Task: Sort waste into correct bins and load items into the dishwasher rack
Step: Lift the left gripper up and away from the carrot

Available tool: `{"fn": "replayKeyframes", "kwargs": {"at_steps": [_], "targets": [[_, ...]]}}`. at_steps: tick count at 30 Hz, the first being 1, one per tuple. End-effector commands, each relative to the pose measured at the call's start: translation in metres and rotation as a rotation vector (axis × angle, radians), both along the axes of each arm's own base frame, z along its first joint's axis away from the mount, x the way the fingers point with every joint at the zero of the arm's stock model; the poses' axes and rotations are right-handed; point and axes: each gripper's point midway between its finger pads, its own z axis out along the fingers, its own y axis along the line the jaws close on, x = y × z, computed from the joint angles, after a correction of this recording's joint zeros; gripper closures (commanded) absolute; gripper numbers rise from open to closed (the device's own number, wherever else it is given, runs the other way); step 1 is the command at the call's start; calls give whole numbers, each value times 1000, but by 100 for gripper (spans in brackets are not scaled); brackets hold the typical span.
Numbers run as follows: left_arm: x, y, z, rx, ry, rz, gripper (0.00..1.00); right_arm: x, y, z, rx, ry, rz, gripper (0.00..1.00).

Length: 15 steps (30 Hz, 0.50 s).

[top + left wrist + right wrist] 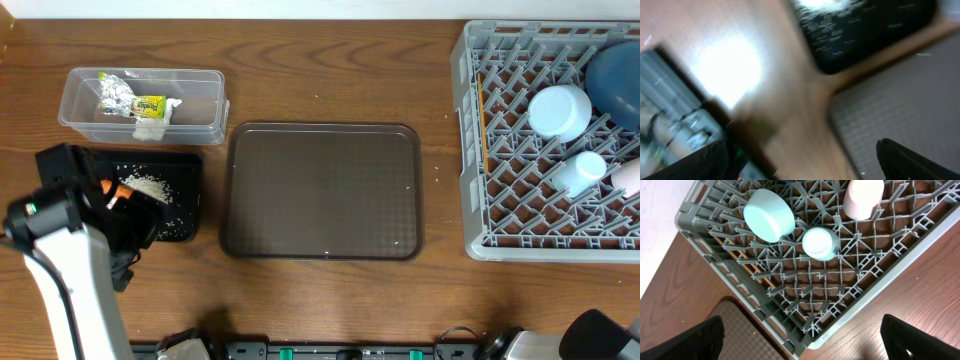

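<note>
Wood-grain tabletop lies under both arms. The left gripper (800, 147) and the right gripper (800, 330) stand spread wide with nothing between the fingers, so the sorting looks done. At lower left the black tray (188, 170) holds rice (148, 185) and one carrot (108, 188), the food scraps. Above it the clear tub (68, 108) keeps one wrapper (147, 104) and tissue (152, 128), the dry waste. One brown serving tray (320, 190) sits bare mid-frame. At right the rack (468, 150) carries one dish (615, 75), one bowl (558, 110), two cups (582, 172) and chopsticks.
</note>
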Motion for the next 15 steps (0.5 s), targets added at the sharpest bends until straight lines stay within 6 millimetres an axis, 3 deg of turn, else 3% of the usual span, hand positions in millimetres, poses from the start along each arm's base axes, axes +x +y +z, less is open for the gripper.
{"fn": "replayKeyframes", "kwargs": {"at_steps": [1,7,11,15], "targets": [[12,-12,20,76,-138,-105,2,0,1,0,-10,2,16,1],[40,-55,73,207,-470,-457,2,0,1,0,-10,2,16,1],[42,-76,103,277,-647,-607,2,0,1,0,-10,2,16,1],[35,-83,113,327,-753,-668,2,0,1,0,-10,2,16,1]]}}
